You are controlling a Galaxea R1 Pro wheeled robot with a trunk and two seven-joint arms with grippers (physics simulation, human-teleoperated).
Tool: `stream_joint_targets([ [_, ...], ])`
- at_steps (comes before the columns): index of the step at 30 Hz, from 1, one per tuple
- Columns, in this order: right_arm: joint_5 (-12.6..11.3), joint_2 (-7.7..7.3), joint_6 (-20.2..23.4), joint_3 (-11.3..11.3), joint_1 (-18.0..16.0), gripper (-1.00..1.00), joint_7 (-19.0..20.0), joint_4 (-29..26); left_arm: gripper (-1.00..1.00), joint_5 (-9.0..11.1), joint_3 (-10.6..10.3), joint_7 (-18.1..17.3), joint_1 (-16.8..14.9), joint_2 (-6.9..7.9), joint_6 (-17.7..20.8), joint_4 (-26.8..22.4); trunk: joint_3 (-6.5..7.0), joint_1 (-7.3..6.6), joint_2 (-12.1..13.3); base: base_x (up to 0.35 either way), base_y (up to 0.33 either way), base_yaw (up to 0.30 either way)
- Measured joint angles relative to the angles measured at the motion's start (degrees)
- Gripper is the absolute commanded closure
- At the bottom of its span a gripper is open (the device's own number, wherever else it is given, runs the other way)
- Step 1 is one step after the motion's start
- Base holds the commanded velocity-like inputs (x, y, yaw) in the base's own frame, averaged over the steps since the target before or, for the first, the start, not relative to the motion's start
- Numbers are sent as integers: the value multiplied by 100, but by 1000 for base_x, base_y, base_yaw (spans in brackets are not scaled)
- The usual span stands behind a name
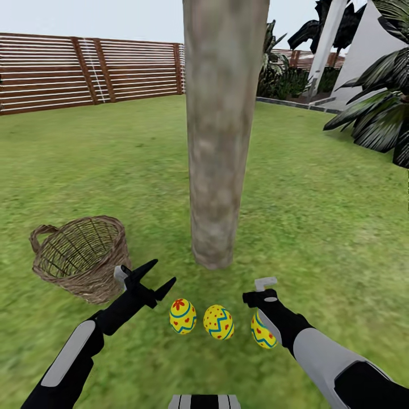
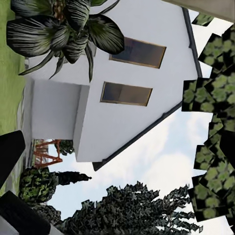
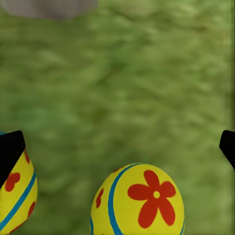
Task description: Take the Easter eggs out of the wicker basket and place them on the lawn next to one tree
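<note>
Evidently all three Easter eggs (image 1: 218, 322) lie near the tree (image 1: 218, 170), wicker basket (image 1: 79, 257) apparently emptied; left gripper (image 1: 156, 275) and right gripper (image 3: 117, 147) fingers spread, holding nothing.

Three small yellow eggs lie on patchy green grass (image 1: 318, 227): the left egg (image 1: 183, 316) bears red flowers and blue zigzags, the middle egg (image 1: 218, 322) red dots and blue zigzags, the right egg (image 1: 262, 335) blue bands. The round open-weave wicker basket (image 1: 79, 257) is brown; the thick trunk (image 1: 221, 130) is mottled grey-beige.
</note>
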Motion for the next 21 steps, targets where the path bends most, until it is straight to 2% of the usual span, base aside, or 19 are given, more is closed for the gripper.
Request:
stream_joint_targets([
  [4, -5, 14, 16, -14, 0, -100, 6, 37, -100, -3, 3, 10, -1, -2, -21, 19, 89, -10, 5, 0, 0, 0],
  [7, -8, 5, 21, -17, 0, -100, 16, 66, -100, -18, 47, 128, -1, 78, -28, 59, 155, -18, 9, 0, 0, 0],
  [9, -46, 4, 34, -20, 3, -100, 10, 85, -100, -31, 84, 436, -1, 141, -28, 163, 199, -23, 12, 0, 0, 0],
  [10, -75, 4, 49, -27, 4, -100, -6, 106, -100, -47, 85, 815, 0, 124, -28, 253, 222, -25, 14, 0, 0, 0],
  [13, -98, 4, 66, -34, 23, -100, -24, 144, -100, -36, 77, 1590, -2, -10, -23, 317, 288, -33, 18, 0, 0, 0],
  [14, -104, 3, 73, -38, 39, -100, -24, 265, -100, -35, 67, 2118, -2, -59, -24, 331, 306, -54, 57, 0, 0, 0],
  [16, -110, 8, 69, -43, 51, -100, -18, 467, -100, -19, 52, 2574, -3, -82, -24, 337, 342, -98, 137, 0, 0, 0],
  [20, -113, 24, 58, -47, 65, -100, -2, 878, -100, -80, 37, 2986, -5, -59, -27, 352, 414, -186, 297, 0, 0, 0],
  [21, -113, 24, 54, -46, 73, -100, 0, 927, -100, -197, 35, 3036, -3, -33, -24, 382, 432, -208, 337, 0, 0, 0],
])
